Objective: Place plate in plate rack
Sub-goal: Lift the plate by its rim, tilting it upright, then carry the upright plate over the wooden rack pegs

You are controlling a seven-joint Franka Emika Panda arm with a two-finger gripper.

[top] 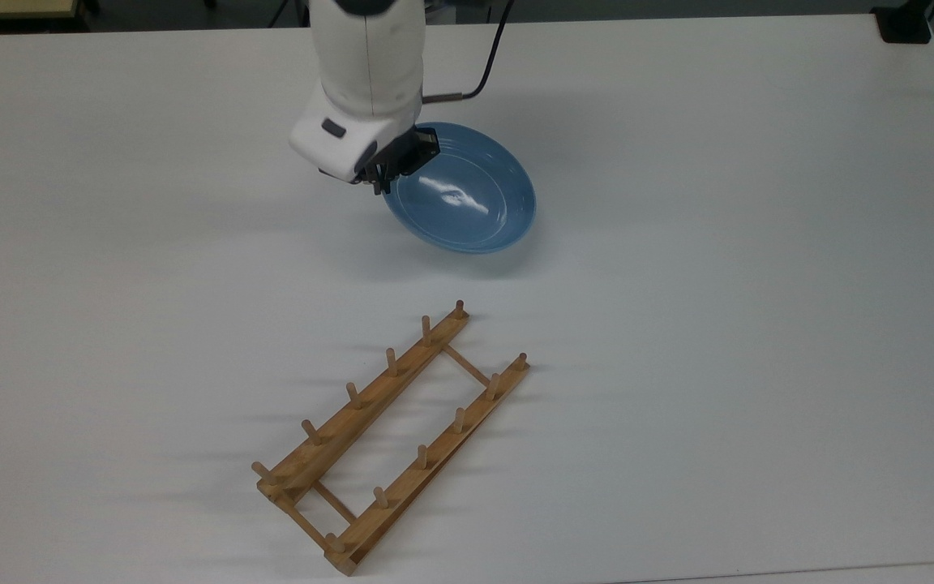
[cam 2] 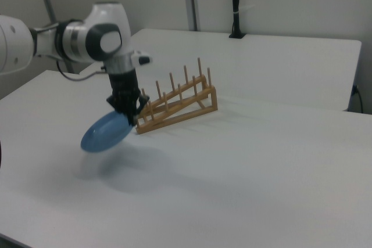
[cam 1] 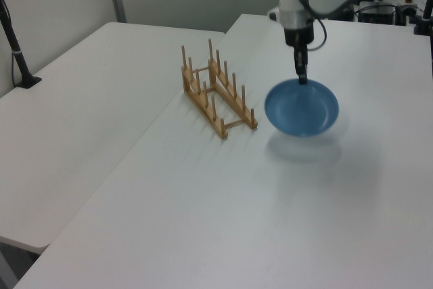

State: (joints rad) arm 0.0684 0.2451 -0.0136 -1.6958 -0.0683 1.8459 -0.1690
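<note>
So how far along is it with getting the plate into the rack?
Done: the end effector has gripped the plate by its rim and lifted it off the table; it hangs tilted over its shadow. In hand: carrying it. Left: moving to the plate rack, whose pegs hold nothing, and slotting it in.

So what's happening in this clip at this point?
A single robot arm has its end effector clamped on the rim of the blue plate and holds it tilted, off the white table, with its shadow underneath. The wooden plate rack sits apart from it with nothing between its pegs, so the plate is picked up but not yet placed.
</note>
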